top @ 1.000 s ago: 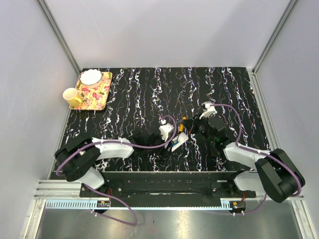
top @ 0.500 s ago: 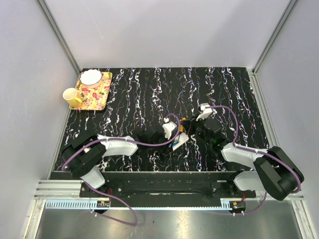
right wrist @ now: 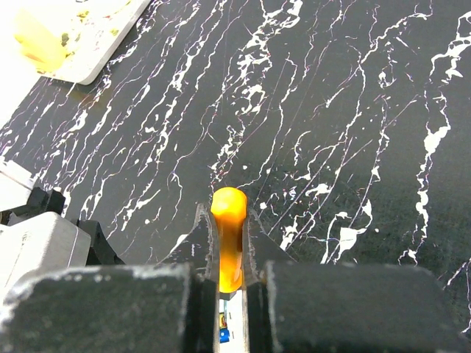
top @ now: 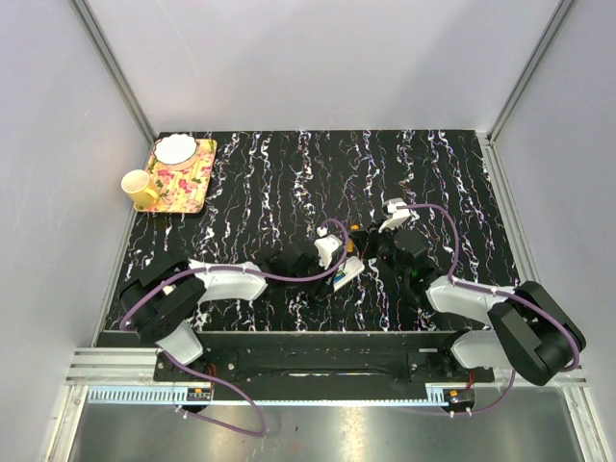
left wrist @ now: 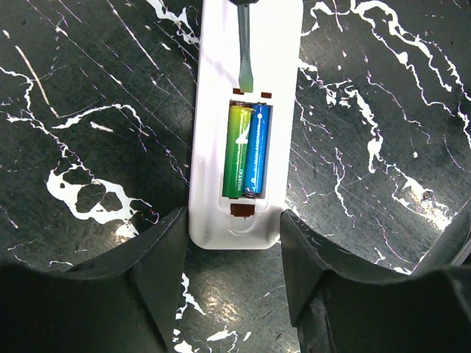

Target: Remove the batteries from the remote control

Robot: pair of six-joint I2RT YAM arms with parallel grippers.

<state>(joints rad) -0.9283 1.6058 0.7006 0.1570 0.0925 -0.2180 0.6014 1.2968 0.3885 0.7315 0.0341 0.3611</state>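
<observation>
Our left fingers [left wrist: 158, 250] clamp the white remote [left wrist: 213, 110], its green and blue batteries [left wrist: 248, 151] exposed. We pinch an orange-handled screwdriver [right wrist: 229, 220] between our right fingers [right wrist: 204, 239].

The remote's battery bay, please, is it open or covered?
Open: the left wrist view shows the green battery and blue battery lying bare in the remote.
</observation>
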